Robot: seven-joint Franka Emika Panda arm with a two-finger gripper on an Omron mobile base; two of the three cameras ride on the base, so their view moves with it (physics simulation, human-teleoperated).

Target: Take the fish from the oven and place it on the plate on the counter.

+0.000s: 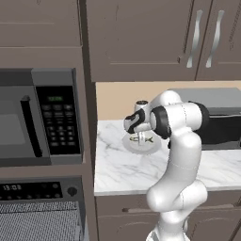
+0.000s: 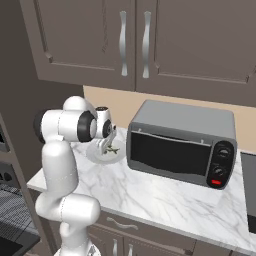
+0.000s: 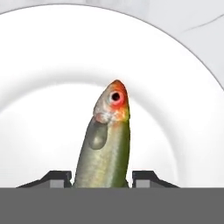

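The slender olive-green fish (image 3: 107, 144) with a reddish head lies on the small white plate (image 3: 43, 65), which stands on the marble counter (image 1: 117, 174). My gripper (image 3: 101, 177) points straight down over the plate (image 1: 141, 148) and straddles the fish's middle. A dark fingertip (image 3: 57, 177) stands on each side of the fish, with a narrow gap at the left one, so the jaws are open. From the right base view the gripper (image 2: 105, 146) hangs low over the plate (image 2: 102, 158), and the fish (image 2: 114, 149) pokes out to its right. The oven (image 1: 33, 190) is at lower left, its wire rack showing.
A silver toaster oven (image 2: 180, 145) stands on the counter just right of the plate. The microwave (image 1: 37, 117) sits in the tall cabinet above the oven, left of the counter. Wall cabinets (image 2: 135, 40) hang overhead. Bare marble lies in front of the plate.
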